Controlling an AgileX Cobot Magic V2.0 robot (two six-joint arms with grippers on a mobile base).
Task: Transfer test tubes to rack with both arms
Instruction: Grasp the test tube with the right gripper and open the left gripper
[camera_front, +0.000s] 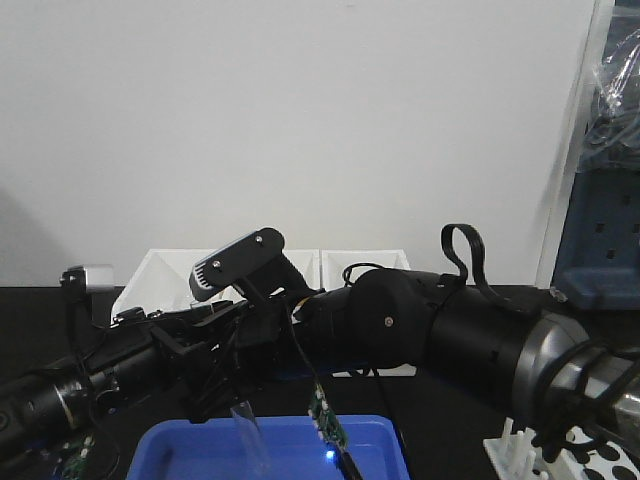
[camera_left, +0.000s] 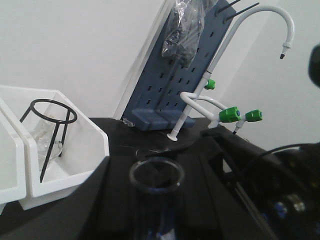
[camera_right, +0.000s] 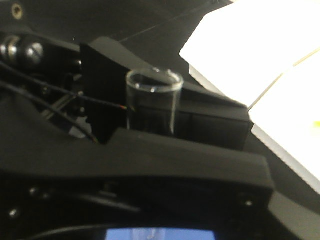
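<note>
Your left wrist view showed the round rim of the clear glass test tube (camera_left: 156, 175) pinched between the matte black jaws of the left tool (camera_left: 157, 207). The front view showed it hanging over the blue tray (camera_front: 190, 447), the white pegged rack (camera_front: 515, 450) well apart. Whether the right tool (camera_front: 265, 330) gripped anything, you couldn't tell.

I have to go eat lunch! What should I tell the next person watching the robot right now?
Grippers: the left gripper seems shut on one test tube, which hangs over the blue tray. The right gripper is right at the same tube, grip unclear.
Things: the rack is on the right arm's side, only partly in view.
Done: tube lifted.
Left: get it into the rack.
</note>
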